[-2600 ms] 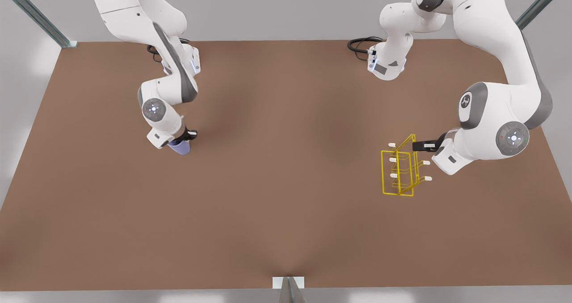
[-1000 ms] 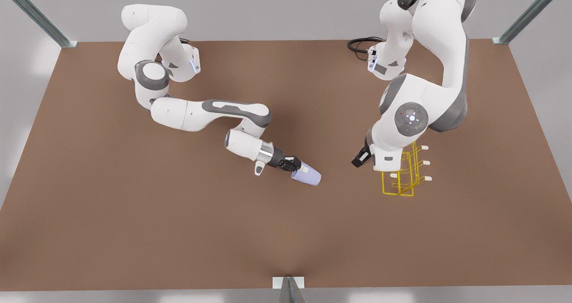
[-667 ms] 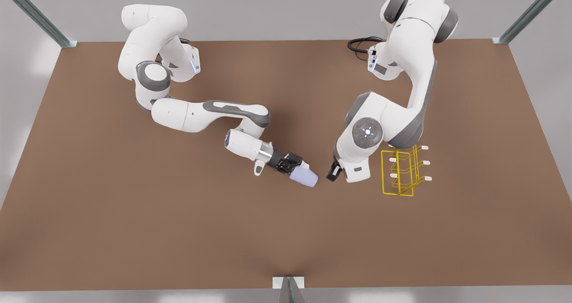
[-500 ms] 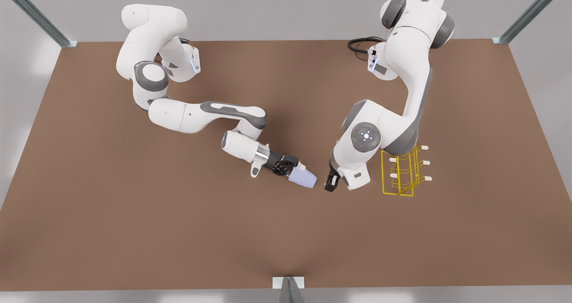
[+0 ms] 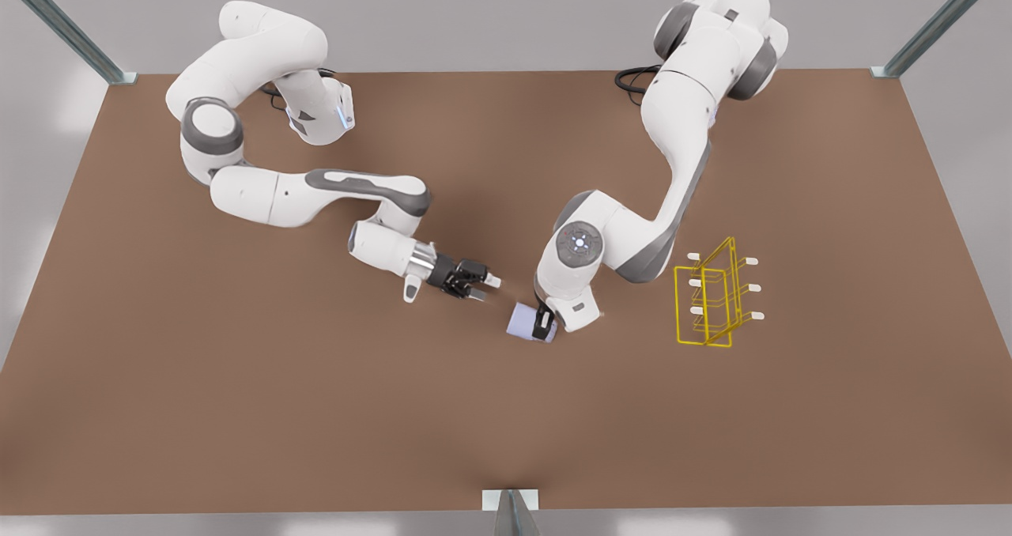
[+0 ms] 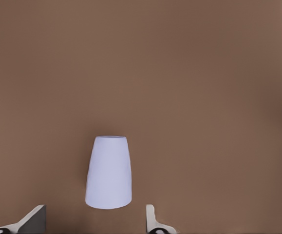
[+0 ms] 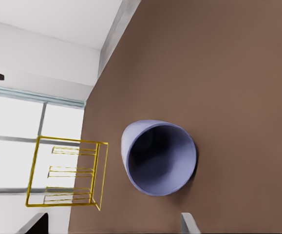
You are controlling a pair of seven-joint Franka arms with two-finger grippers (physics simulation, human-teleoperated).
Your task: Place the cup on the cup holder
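**A:** Cup [image 5: 523,320] position, relative to the cup holder [image 5: 706,299]?

**B:** Well apart from it, out toward the front view's left. It seems to lie on its side on the table [image 5: 316,409], and the right wrist view looks into its mouth. None of the pegs has anything on it.

**A:** Who has it?

**B:** Nobody firmly. The left gripper [image 5: 544,322] is at the cup on the side facing the holder. Its fingers are spread wide, one on each side of the closed end and not yet closed on it. The right gripper [image 5: 484,288] is farther from the holder, just beyond the cup, also spread and holding nothing.

**A:** Why the left arm?

**B:** My guess is reach, since its base is nearer the holder. Taking the cup near the closed end would leave the mouth free for a peg, though that thin wire frame could tip if bumped.
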